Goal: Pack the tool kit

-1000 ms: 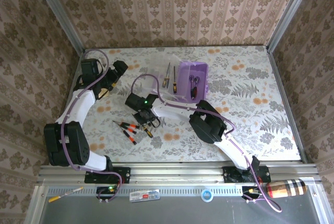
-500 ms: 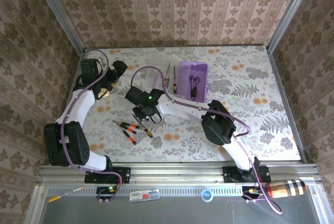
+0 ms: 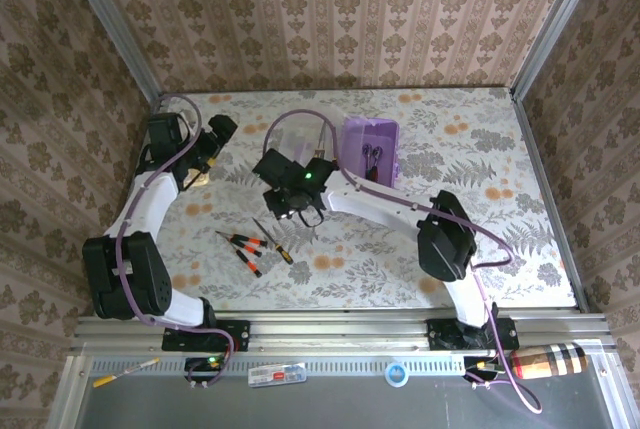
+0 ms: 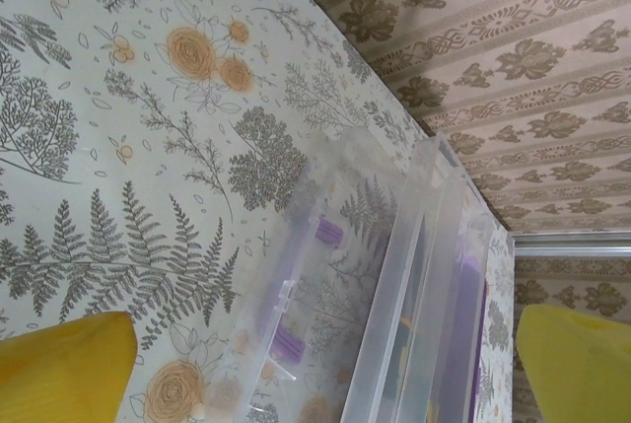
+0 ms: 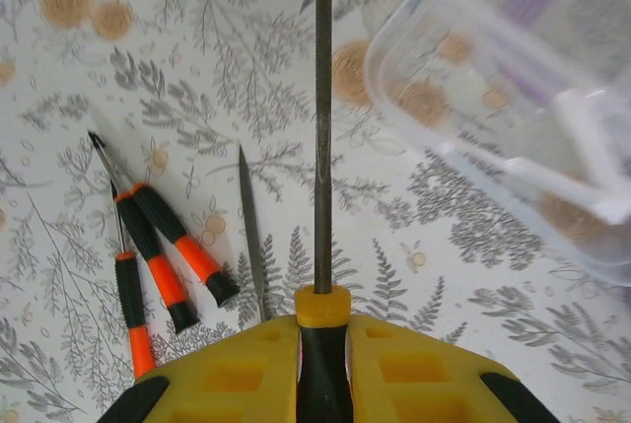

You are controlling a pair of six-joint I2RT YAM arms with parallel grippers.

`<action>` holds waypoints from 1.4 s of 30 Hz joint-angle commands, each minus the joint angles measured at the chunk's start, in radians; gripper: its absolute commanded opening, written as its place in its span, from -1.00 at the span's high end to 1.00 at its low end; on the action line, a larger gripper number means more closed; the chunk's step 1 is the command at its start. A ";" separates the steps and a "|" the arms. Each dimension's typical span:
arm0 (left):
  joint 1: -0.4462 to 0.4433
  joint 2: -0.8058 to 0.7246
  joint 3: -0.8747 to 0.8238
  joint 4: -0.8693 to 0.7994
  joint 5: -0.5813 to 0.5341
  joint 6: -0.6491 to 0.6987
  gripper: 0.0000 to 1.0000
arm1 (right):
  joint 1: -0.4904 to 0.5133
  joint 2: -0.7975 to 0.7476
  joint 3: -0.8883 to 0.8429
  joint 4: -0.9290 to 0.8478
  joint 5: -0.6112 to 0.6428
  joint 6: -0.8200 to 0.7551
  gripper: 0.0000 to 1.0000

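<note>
Gripping screwdriver (image 5: 322, 147) | right tool (image 5: 323, 349) | thin round steel shaft, black-yellow handle

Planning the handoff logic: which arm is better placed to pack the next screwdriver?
Right: the right gripper is shut on a screwdriver near the clear tray; the left gripper is open, empty.

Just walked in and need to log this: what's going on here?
The right gripper is shut on a thin tool with a black-and-yellow handle, beside the clear lid. Orange-handled screwdrivers lie loose on the table. The left gripper hangs open near the lid. The purple box at the back has some tools inside.
</note>
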 commanded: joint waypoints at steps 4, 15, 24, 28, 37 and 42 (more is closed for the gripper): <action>-0.009 -0.001 -0.014 0.062 0.043 -0.036 -1.00 | -0.101 -0.116 -0.039 0.008 0.000 0.002 0.64; -0.169 0.018 0.012 0.013 0.023 0.025 -1.00 | -0.300 -0.195 -0.131 0.049 -0.067 0.036 0.64; -0.279 0.024 0.030 -0.032 -0.012 0.086 -1.00 | -0.390 -0.158 -0.126 0.077 -0.145 0.079 0.64; -0.325 0.037 0.043 -0.060 -0.022 0.104 -1.00 | -0.413 -0.118 -0.099 0.078 -0.158 0.099 0.64; -0.335 0.021 0.051 -0.085 -0.044 0.120 -1.00 | -0.446 -0.010 -0.018 0.069 -0.181 0.124 0.64; -0.334 0.021 0.053 -0.094 -0.052 0.127 -1.00 | -0.456 0.049 0.006 0.065 -0.189 0.140 0.64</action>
